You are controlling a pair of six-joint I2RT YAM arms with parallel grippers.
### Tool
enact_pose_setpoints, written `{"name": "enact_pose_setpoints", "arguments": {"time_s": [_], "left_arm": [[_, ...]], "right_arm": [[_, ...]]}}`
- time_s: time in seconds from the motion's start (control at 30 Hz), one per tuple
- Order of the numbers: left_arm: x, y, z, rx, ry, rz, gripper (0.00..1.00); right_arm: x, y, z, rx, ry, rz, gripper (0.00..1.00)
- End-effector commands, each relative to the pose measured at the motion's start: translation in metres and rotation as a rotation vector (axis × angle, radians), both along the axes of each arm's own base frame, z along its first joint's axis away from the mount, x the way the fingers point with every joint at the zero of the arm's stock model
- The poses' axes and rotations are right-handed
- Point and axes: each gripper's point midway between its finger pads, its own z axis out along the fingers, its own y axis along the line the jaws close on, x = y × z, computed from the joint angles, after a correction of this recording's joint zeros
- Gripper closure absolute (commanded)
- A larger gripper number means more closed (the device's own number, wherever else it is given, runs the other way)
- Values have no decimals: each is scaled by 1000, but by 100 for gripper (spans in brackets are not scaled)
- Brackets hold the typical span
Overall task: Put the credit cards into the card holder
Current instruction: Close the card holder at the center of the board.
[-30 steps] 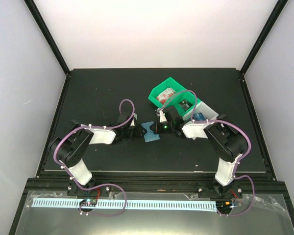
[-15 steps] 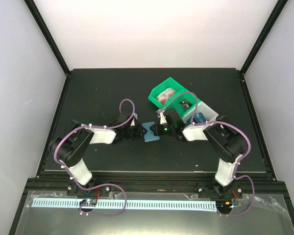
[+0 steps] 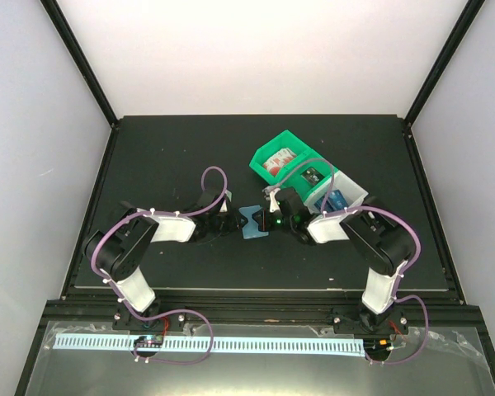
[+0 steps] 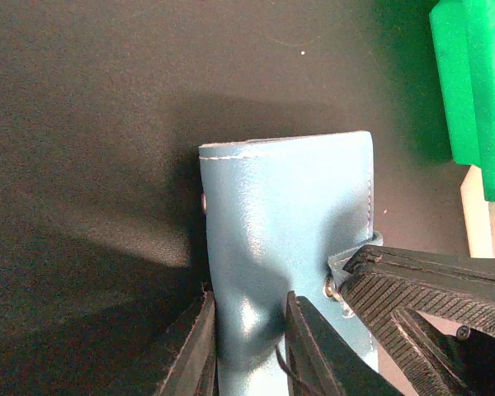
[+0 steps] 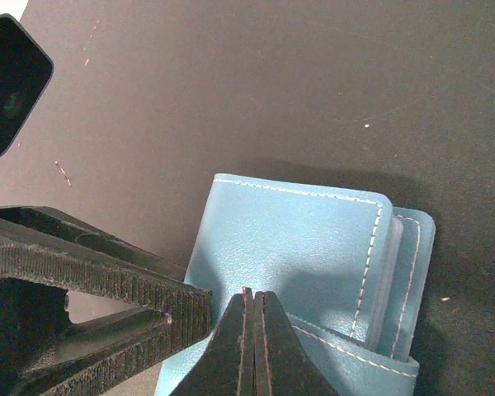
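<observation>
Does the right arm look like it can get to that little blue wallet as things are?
Probably yes: nothing stands in its way. The right pincer, tips shut, sits right at the edge of the wallet, while the left pincer pinches its other end.

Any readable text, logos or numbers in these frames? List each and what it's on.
No text can be read in any view.
card holder: plain, stitching only, no logo or print showing.
red-and-white item in the green bin: markings too small to read.
blue item in the white bin: too small to read.
</observation>
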Motion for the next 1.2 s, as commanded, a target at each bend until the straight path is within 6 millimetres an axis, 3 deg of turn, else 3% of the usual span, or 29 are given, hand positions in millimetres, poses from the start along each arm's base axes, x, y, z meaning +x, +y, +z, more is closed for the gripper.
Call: {"name": "enact_pose_setpoints", "arguments": {"time_s": [0.0, 0.4, 0.63, 0.77, 0.9, 1.07, 1.17], "left_arm": [[-75, 63, -86, 309, 321, 14, 74], [-76, 63, -87, 306, 325, 13, 75], [-76, 63, -87, 304, 324, 15, 74], [-73, 61, -82, 295, 301, 9, 73], [-62, 61, -65, 305, 235, 5, 66], [-46, 66, -31, 330, 131, 15, 59], [-41, 73, -7, 347, 58, 39, 55]], "right_arm": [[-55, -30, -74, -208, 197, 27, 99], [-67, -36, -89, -292, 177, 34, 99], [-66, -34, -85, -286, 171, 33, 99], [-39, -10, -38, -209, 84, 22, 98], [0, -2, 25, -161, -22, -44, 84], [20, -14, 96, -145, -144, -128, 66], [20, -40, 125, -186, -185, -212, 62]]}}
